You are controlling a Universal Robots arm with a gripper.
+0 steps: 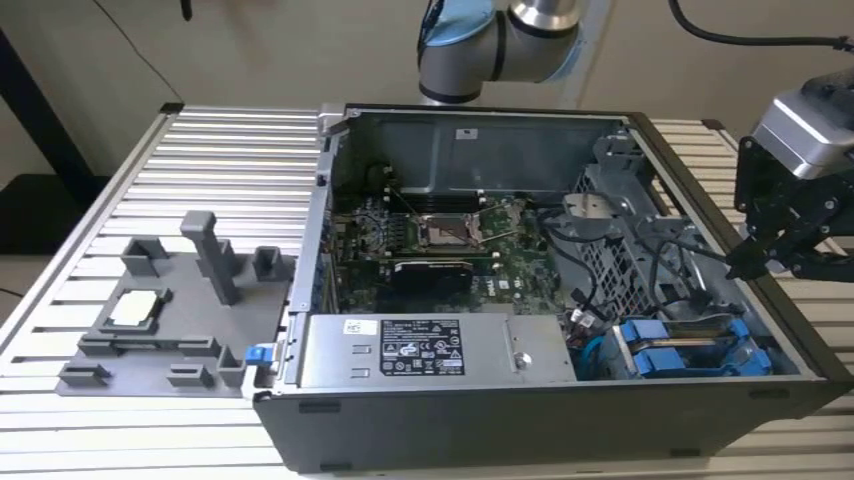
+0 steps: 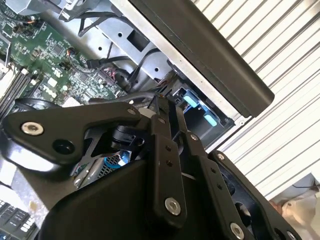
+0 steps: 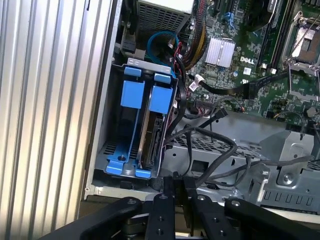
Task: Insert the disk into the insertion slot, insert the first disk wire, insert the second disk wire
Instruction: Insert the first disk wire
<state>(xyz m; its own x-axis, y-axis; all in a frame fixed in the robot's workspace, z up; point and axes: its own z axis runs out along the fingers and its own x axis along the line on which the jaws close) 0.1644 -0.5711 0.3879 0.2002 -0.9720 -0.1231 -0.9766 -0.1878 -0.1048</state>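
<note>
We find the blue-framed silver hard drive [image 3: 151, 139] seated in its grey metal bay [image 3: 141, 63], just beyond the clenched tool [image 3: 178, 181].

We see an arm [image 1: 541, 15] of silver-grey tube, its round joint [image 1: 467, 55] capped in pale blue. A black cable [image 1: 747, 38] curves above the light grey wrist housing [image 1: 807, 120]. Our gripper [image 1: 770, 262] is matt black. In the second wrist view, its flat, rounded link bars [image 2: 165, 165] are pinned with bright silver screws [image 2: 173, 205].
</note>
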